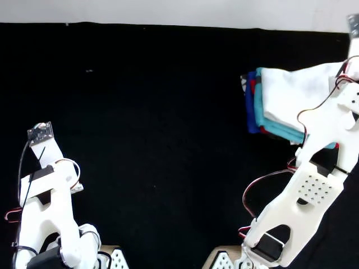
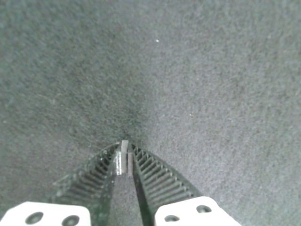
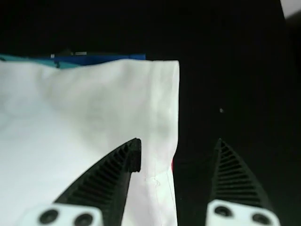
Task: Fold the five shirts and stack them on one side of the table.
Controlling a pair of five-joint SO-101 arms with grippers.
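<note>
We log bright, even light. The white shirt (image 3: 80, 122) under the right gripper (image 3: 178, 143) glares, its folds nearly washed out. Beyond it the black table cover (image 3: 235, 70) sinks to dark. A soft shadow pools just ahead of the left gripper (image 2: 126, 153).

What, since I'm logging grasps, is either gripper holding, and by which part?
Nothing: left gripper is shut empty; right gripper hangs open over the white shirt.

A black felt-like fabric table surface (image 1: 157, 112) lies flat, evenly lit. A pale grey strip (image 1: 168, 10) borders its far edge.
</note>
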